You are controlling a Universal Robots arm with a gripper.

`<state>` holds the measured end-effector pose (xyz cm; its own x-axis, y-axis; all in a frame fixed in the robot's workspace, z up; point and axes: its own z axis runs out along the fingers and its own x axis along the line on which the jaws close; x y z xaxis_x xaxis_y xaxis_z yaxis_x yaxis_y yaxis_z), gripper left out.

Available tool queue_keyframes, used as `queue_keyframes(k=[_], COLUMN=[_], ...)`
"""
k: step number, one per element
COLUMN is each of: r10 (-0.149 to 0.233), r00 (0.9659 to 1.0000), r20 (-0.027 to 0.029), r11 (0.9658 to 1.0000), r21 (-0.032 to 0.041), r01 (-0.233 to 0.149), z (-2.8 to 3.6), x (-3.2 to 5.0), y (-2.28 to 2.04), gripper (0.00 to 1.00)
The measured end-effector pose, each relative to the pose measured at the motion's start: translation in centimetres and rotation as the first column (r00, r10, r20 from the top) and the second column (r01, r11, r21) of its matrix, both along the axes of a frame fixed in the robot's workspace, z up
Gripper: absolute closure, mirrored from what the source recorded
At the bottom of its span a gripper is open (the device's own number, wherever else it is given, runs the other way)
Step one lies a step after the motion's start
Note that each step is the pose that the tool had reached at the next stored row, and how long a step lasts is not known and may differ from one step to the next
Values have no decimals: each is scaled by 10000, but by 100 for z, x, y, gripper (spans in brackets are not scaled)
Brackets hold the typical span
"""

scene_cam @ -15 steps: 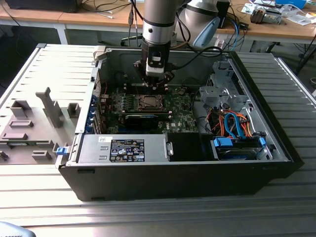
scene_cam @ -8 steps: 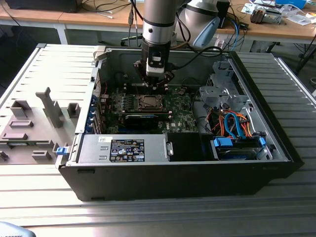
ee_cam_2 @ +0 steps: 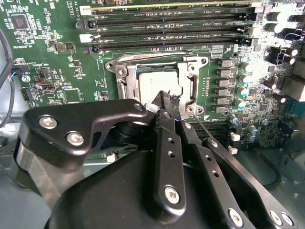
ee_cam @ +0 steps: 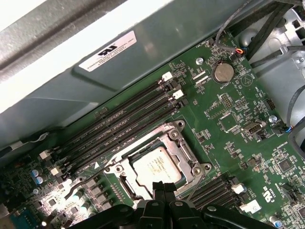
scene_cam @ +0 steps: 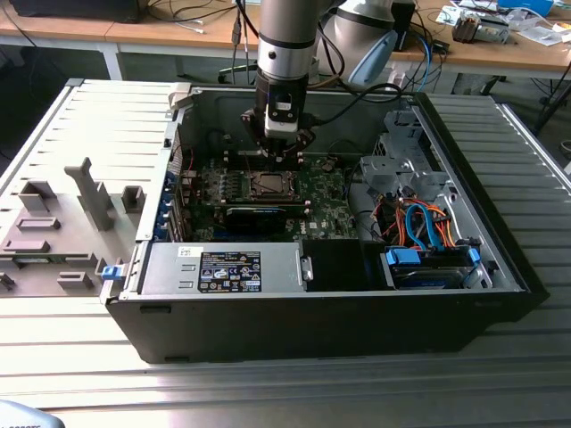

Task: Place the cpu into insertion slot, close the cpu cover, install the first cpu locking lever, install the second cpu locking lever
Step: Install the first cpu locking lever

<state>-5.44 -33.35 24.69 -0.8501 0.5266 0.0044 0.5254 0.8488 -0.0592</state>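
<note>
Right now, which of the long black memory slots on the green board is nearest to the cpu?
The lowest slot of the bank in the second wrist view: it runs right along the silvery cpu cover framing the cpu; the other slots lie beyond it.

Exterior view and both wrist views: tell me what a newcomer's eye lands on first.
The open computer case on the ribbed table, with the arm reaching down into it. Under the gripper lies the green motherboard, where the silver cpu sits in the insertion slot, beside the long black memory slots.
</note>
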Motion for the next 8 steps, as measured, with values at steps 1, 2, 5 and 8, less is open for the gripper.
queue_keyframes(k=[1, 2, 5, 8], r10=[3, 5, 30, 47], r00=[10000, 10000, 10000, 10000], r20=[0, 0, 0, 0], r11=[10000, 10000, 10000, 10000], r21=[0, 0, 0, 0], r01=[-3, -5, -30, -47], z=[0, 0, 0, 0], x=[0, 0, 0, 0], y=[0, 0, 0, 0], gripper=[89, 89, 89, 89])
